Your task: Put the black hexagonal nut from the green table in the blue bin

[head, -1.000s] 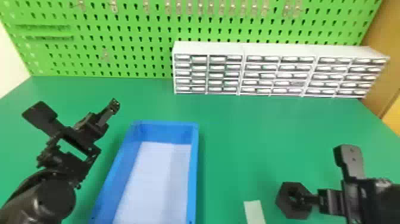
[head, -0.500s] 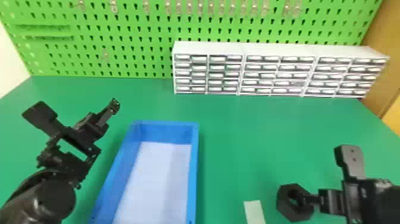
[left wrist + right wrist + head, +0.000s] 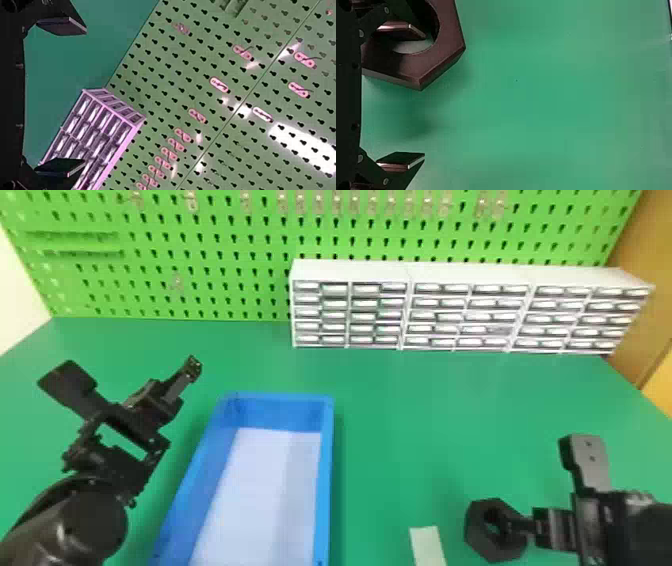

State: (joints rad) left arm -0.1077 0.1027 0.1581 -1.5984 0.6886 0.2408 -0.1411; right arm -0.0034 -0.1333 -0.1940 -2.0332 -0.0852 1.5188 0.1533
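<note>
My right gripper point(image 3: 552, 492) stands open at the head view's lower right. One finger lies at the hole of the black hexagonal nut point(image 3: 479, 540); the other is well outside it. In the right wrist view, that gripper point(image 3: 401, 95) has one finger over the opening of the nut point(image 3: 445, 43), with part of the nut hidden behind the finger. The blue bin point(image 3: 325, 485) is left of the nut on the green table point(image 3: 400, 415). My left gripper point(image 3: 127, 372) is parked open left of the bin; in its wrist view, nothing is between the fingers of that gripper point(image 3: 61, 96).
A pale strip point(image 3: 427, 546) lies between bin and nut, near the front. White drawer cabinets point(image 3: 410, 310) line the table's back right, before a green pegboard point(image 3: 210, 265). The bin's floor holds a white lining point(image 3: 260, 490).
Compared with the oldest frame, the nut has shifted very slightly toward the front and right. Both arms look unmoved.
</note>
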